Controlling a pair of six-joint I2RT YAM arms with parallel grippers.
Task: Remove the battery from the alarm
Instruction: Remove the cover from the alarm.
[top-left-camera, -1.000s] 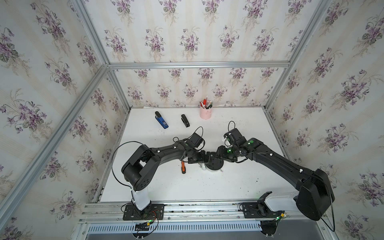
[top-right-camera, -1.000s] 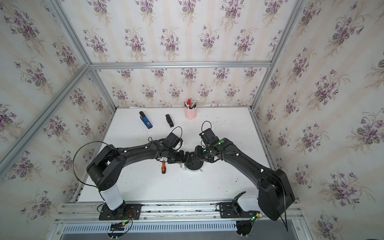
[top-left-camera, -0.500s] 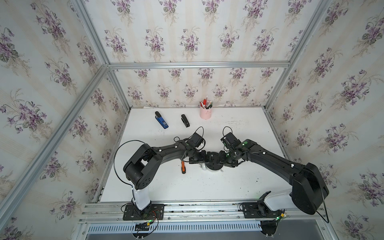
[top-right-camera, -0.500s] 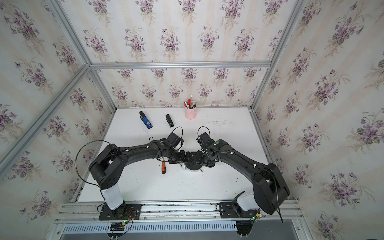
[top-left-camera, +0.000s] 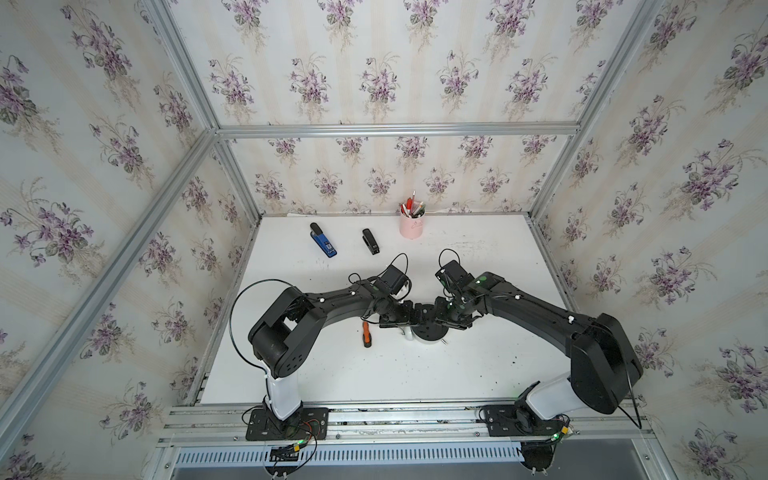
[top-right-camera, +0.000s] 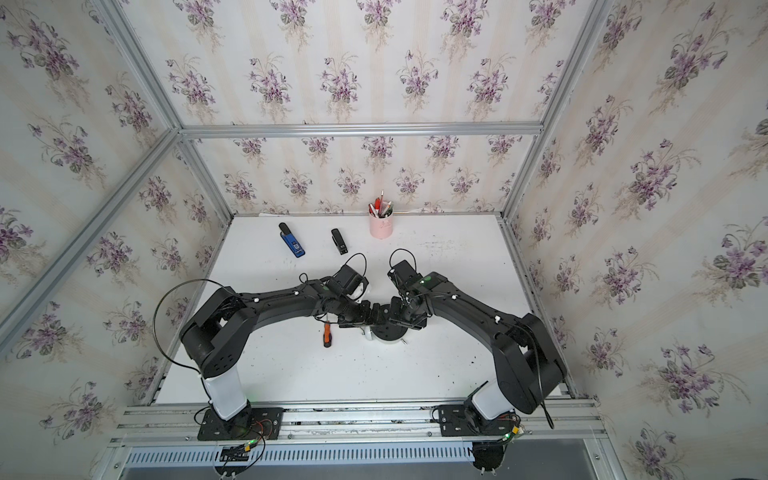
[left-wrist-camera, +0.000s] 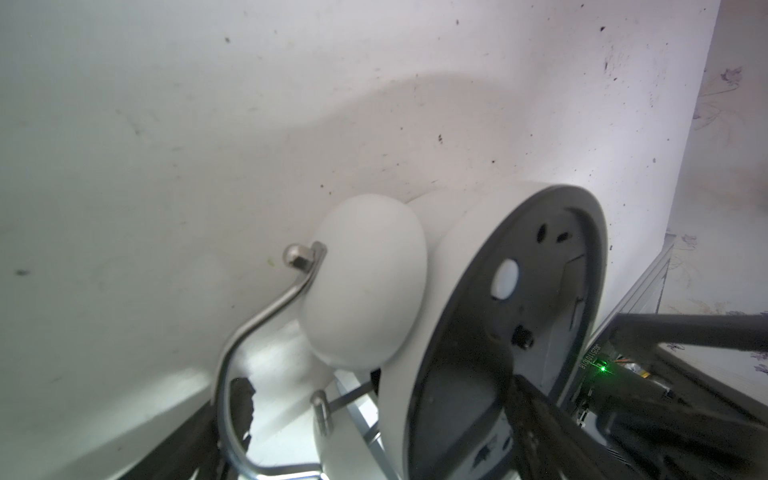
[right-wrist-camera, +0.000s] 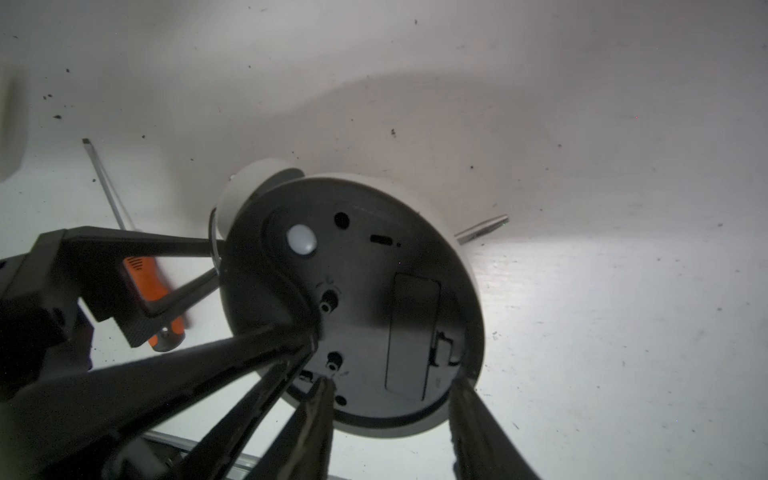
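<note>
**A:** Why is the alarm (top-left-camera: 428, 330) laid face down at the middle of the worktop (top-left-camera: 478, 365)?

**B:** So the closed cover (right-wrist-camera: 411, 332) on its back is offered upward. The battery is unseen, presumably beneath. The left gripper (right-wrist-camera: 264, 297) is spread wide astride the rim, seemingly bracing. The right gripper (right-wrist-camera: 390, 388) is half spread, empty, at the cover.

**A:** Heading?

**B:** The handle (left-wrist-camera: 257, 324) is turned toward the left edge, and the cover's length is laid roughly front to back.
</note>
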